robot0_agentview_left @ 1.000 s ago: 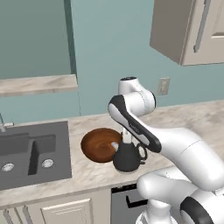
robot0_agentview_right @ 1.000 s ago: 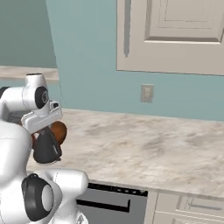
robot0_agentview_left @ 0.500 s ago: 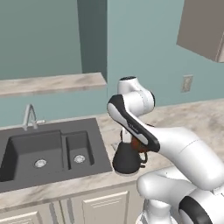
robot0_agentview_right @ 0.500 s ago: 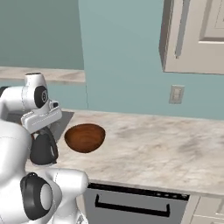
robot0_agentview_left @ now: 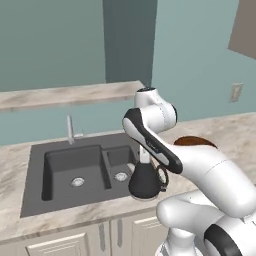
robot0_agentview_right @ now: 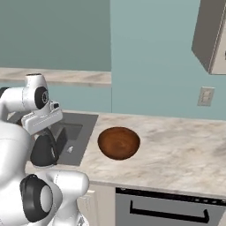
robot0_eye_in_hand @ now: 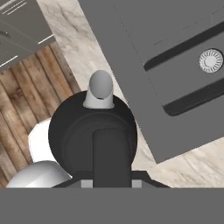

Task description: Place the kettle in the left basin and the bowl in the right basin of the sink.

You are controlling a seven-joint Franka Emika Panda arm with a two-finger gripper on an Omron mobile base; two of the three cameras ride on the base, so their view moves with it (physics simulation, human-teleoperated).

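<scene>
My gripper (robot0_agentview_left: 144, 159) is shut on the looped handle of the small black kettle (robot0_agentview_left: 146, 182), which hangs upright just above the counter's front edge, in front of the sink's right end. The wide left basin (robot0_agentview_left: 75, 167) and the narrow right basin (robot0_agentview_left: 120, 162) each show a silver drain. In the hand view the kettle (robot0_eye_in_hand: 87, 127) sits right under the gripper (robot0_eye_in_hand: 112, 181), spout pointing away, with the sink (robot0_eye_in_hand: 131, 52) beside it. The reddish-brown bowl (robot0_agentview_right: 118, 142) rests on the counter right of the sink, partly behind my arm in the left base view.
A slim silver faucet (robot0_agentview_left: 70, 130) stands behind the left basin. Marble counter (robot0_agentview_right: 185, 154) stretches to the right of the bowl, with an oven front (robot0_agentview_right: 167, 209) below. A wall cabinet (robot0_agentview_right: 212, 37) hangs at the upper right. Wooden floor (robot0_eye_in_hand: 26, 92) shows beneath the kettle.
The whole picture has shifted as the base drove left: the sink has come nearer the middle and the bowl lies further right. The kettle stays held in the shut gripper.
</scene>
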